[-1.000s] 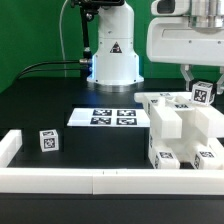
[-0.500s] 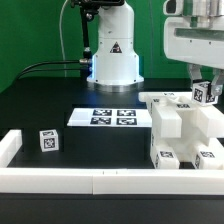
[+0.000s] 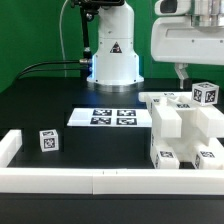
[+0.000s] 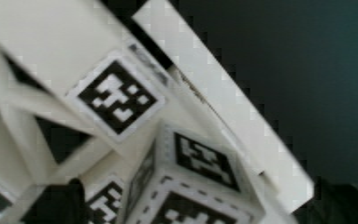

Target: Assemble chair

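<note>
We judge the job well under way but not finished. The small blocky white plastic chair (image 3: 180, 135) stands part-built at the exterior view's right on the black table top (image 3: 60, 100), just beside the thin flat white marker board (image 3: 114, 117). Several flat panels and legs already form one mass, each bearing black-and-white tags. A small white tagged block (image 3: 205, 94) sits on top of that mass, and the robot's two-finger gripper (image 3: 200, 78) hovers just above it. The one finger (image 3: 182, 75) we see clearly stands apart from the block, so we take the claw to be spread wide and holding nothing. The wrist view shows the block between the fingers close up, with tagged white panels behind it (too blurred for us to tell whether the block is fully seated). One piece is plainly left – a small white tagged cube (image 3: 47, 141) lies alone, well apart from the chair, near the long low white border rail (image 3: 100, 181). We reckon it has yet to be fetched and fitted – whether other joints remain, we cannot tell.
</note>
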`<state>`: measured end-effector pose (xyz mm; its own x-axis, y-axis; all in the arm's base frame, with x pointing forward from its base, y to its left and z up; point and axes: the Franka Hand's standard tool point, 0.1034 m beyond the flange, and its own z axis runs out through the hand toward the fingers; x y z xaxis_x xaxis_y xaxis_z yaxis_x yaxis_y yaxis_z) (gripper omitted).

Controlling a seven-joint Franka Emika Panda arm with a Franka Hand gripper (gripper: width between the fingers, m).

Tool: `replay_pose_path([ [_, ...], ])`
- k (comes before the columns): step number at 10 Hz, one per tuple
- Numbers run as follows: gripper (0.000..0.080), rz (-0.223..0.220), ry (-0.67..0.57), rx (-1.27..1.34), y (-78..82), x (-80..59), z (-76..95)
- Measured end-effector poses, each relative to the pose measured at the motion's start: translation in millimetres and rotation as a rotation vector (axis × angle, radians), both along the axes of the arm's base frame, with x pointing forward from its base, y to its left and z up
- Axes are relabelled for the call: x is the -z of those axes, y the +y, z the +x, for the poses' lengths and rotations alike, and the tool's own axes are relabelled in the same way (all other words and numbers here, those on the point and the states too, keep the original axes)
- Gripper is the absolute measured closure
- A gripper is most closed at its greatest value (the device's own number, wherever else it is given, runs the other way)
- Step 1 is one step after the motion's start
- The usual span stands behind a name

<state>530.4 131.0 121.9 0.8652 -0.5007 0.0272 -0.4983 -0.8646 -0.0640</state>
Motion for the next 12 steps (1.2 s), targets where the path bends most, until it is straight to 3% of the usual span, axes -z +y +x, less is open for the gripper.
replay_pose_path([
  [3,0.0151,-0.014,-0.006,-0.153,-3.0,0.5,0.8],
  [5,0.0151,-0.036,-0.013,-0.528,-10.0,-0.3,3.5],
  [7,0.0151,-0.033,-0.010,-0.462,-9.3,0.3,3.0],
  [9,0.0395,-0.029,-0.006,-0.378,-9.5,0.5,3.0],
  [10,0.0395,-0.026,-0.004,-0.322,-9.5,0.5,3.0],
  [11,0.0518,-0.021,-0.001,-0.231,-9.5,0.5,3.0],
  [12,0.0518,-0.017,0.002,-0.162,-9.4,0.6,3.0],
])
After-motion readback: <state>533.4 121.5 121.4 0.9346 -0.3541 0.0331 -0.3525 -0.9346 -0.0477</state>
